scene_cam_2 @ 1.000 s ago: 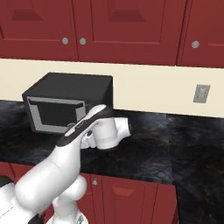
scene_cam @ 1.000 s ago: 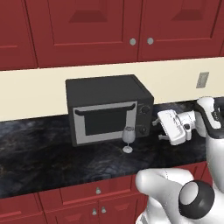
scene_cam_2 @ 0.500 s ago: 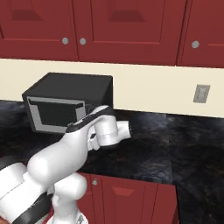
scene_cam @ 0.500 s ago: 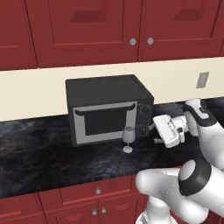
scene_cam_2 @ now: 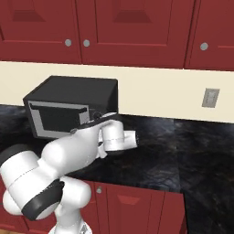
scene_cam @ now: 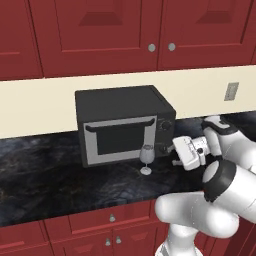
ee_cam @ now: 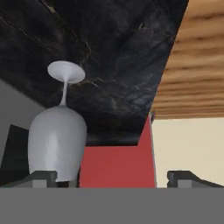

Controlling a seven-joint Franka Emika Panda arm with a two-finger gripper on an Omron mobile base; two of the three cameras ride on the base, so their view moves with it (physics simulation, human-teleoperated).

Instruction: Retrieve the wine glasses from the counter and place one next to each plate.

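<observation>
One wine glass [scene_cam: 146,157] stands upright on the black marbled counter [scene_cam: 55,175], just in front of the microwave's right end. My gripper [scene_cam: 172,152] hovers level with it a short way to its right, pointing left at it, jaws open and holding nothing. In the hand view, which is rolled over, the wine glass [ee_cam: 57,142] appears foot-up, its bowl right in front of the left fingertip [ee_cam: 43,177]. The gap between the tips of the gripper [ee_cam: 116,177] is bare. My own forearm hides the glass in the right base view. The plates are out of view.
A black microwave [scene_cam: 122,125] [scene_cam_2: 68,107] sits against the cream wall right behind the glass. Red upper cabinets [scene_cam: 150,30] hang above, and red drawers [scene_cam: 112,217] run below the counter [scene_cam_2: 160,151]. A wall outlet [scene_cam: 231,91] [scene_cam_2: 210,98] is to the right.
The hand has crept a little left and down toward the glass, and the elbow has swung higher in view and away from the cameras. The jaws stay open. The glass has not moved.
</observation>
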